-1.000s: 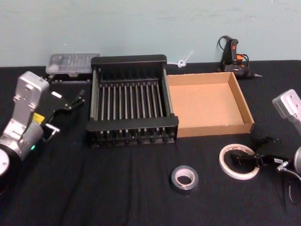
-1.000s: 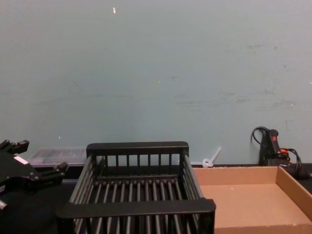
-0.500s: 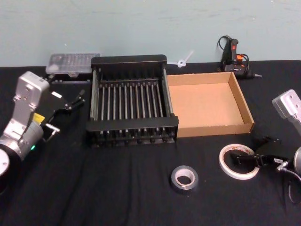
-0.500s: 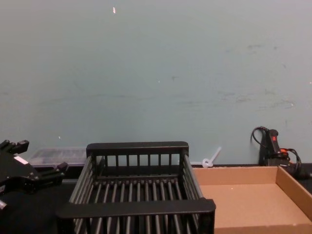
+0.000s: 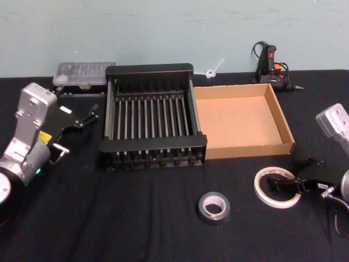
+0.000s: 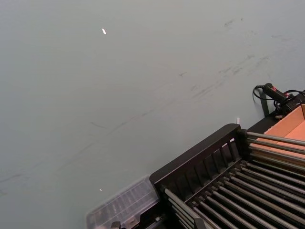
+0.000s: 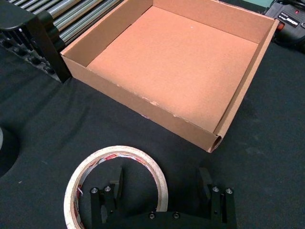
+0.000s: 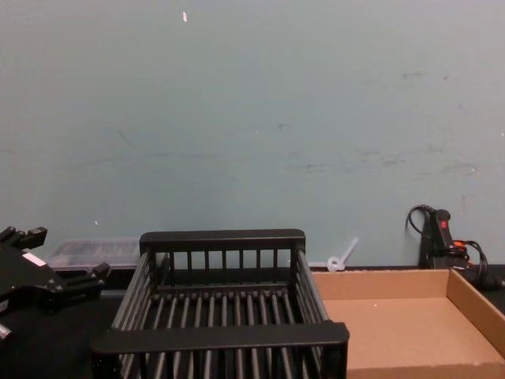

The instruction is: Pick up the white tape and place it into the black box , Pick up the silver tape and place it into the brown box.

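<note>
Lying on the table: two tapes, white tape and silver tape.

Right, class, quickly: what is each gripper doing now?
Left gripper: open, holding nothing, parked beside the black box.
Right gripper: open, one finger inside the white tape, not yet gripping.

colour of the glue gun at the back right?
Black with orange-red accents; the glue gun shows best in the head view.
</note>
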You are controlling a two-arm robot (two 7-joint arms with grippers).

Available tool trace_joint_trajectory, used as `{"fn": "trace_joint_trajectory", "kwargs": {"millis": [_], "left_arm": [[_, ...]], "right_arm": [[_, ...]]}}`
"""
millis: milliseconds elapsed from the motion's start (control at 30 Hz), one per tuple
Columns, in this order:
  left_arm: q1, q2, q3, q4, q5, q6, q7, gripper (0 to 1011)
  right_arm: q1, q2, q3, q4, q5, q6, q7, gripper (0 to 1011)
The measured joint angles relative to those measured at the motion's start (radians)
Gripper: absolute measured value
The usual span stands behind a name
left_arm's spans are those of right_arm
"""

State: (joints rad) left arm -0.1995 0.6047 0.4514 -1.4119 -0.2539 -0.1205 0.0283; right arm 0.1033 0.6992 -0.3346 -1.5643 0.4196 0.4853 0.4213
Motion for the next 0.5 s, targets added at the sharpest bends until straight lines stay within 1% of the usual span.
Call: {"fn": "trace_joint_trajectory", "kwargs": {"millis": [200, 333, 367, 433, 467, 500], "left_arm": [[0.000, 0.000, 0.000, 0.000, 0.000, 0.000, 0.000, 1001], [0.000, 0.000, 0.000, 0.000, 0.000, 0.000, 0.000, 1001], [0.000, 0.000, 0.000, 0.000, 0.000, 0.000, 0.000, 1001], [0.000, 0.000, 0.000, 0.000, 0.000, 0.000, 0.000, 1001], [0.000, 0.000, 0.000, 0.000, 0.000, 0.000, 0.000, 1001], [0.000, 0.000, 0.000, 0.000, 0.000, 0.000, 0.000, 1001]], "right_arm": [[0.000, 0.000, 0.000, 0.000, 0.000, 0.000, 0.000, 1002], [0.000, 0.000, 0.000, 0.000, 0.001, 0.000, 0.000, 924], [0.000, 0.000, 0.000, 0.000, 0.001, 0.000, 0.000, 924], [0.000, 0.000, 0.000, 0.000, 0.001, 0.000, 0.000, 860], [0.000, 0.000, 0.000, 0.000, 0.001, 0.000, 0.000, 811], [0.000, 0.000, 0.000, 0.000, 0.001, 0.000, 0.000, 791]]}}
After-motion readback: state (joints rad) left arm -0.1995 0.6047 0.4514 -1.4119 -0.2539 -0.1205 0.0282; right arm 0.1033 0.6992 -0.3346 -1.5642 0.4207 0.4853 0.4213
